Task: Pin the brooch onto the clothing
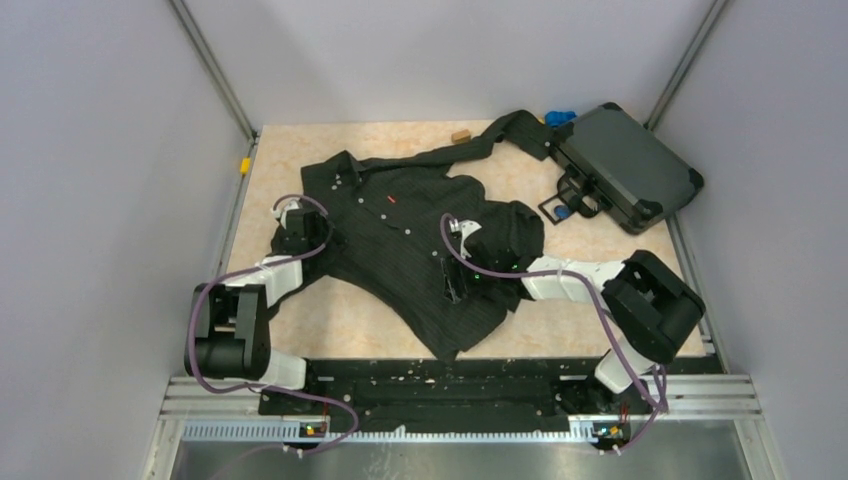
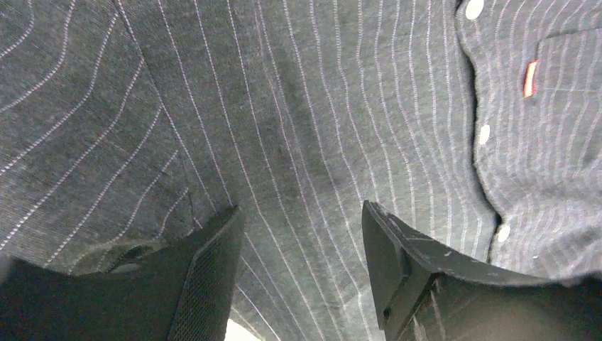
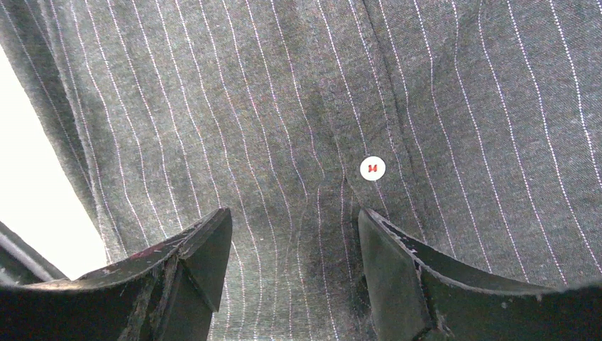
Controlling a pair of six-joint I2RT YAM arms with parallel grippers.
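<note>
Left gripper (image 2: 298, 220): jaws spread, nothing between them, low over pinstriped shirt (image 1: 400, 235) at its left edge in top view. Red tag (image 2: 529, 78) and white buttons (image 2: 485, 133) to the right in wrist view. Right gripper (image 3: 294, 217): also spread, empty, over fabric close to red-threaded button (image 3: 372, 168). Shirt laid out on table (image 1: 330, 320), one sleeve reaching dark case (image 1: 625, 165). Brooch (image 1: 573, 211): seemingly tiny blue dot by case handle, off shirt, well apart from both grippers.

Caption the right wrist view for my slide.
Right arm's open jaws over the black pinstriped shirt, one white button just ahead.
</note>
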